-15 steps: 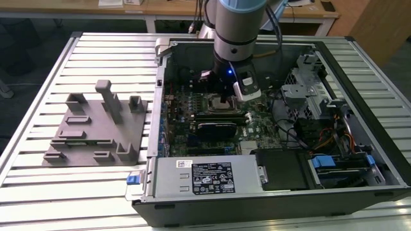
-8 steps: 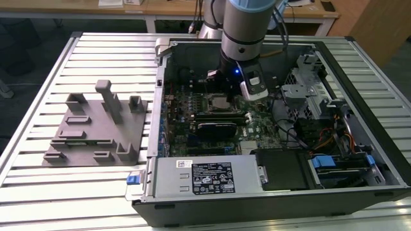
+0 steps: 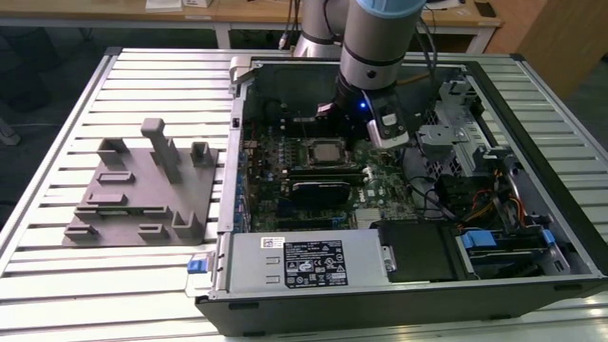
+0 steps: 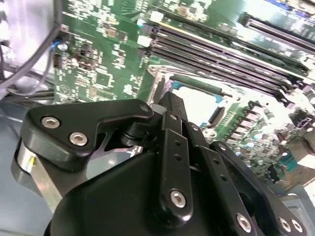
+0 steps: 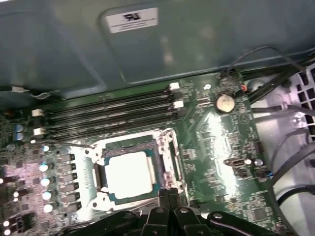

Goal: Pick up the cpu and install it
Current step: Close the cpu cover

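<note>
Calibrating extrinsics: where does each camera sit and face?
Exterior view: off-robot, looks down into the open case; the arm shows.
First wrist view: on the wrist, faces the motherboard; the gripper shows.
Second wrist view: on the wrist, behind the gripper, faces the motherboard.
All three share the cpu in its socket.

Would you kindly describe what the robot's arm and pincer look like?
The silver-grey tubular arm has a pale blue joint ring and a small blue light near its wrist, with black cables alongside. The matte black pincer has jointed link bars fastened with silver screws.
</note>
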`<state>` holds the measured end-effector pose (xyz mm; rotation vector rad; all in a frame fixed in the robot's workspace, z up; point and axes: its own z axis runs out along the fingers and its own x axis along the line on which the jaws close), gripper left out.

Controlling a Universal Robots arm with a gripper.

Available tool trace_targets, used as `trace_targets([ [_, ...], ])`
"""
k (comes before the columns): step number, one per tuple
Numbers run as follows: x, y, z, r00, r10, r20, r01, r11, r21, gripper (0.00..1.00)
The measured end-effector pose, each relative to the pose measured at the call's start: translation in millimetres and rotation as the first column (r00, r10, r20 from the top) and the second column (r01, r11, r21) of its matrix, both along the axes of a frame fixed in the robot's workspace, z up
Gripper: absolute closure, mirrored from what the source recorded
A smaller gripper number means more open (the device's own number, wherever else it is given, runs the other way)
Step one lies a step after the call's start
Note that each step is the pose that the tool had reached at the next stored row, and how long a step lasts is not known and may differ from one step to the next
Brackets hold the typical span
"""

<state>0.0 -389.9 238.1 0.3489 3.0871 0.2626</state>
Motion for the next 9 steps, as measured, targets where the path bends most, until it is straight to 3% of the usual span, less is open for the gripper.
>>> trace_targets([
  [6,12.5,0.0,0.2,1.0000,-0.003,-0.0006,0.003,1.0000,0.0000,0.89],
  [9,13.1,0.0,0.2,1.0000,-0.004,-0.0006,0.004,1.0000,-0.0001,0.89],
])
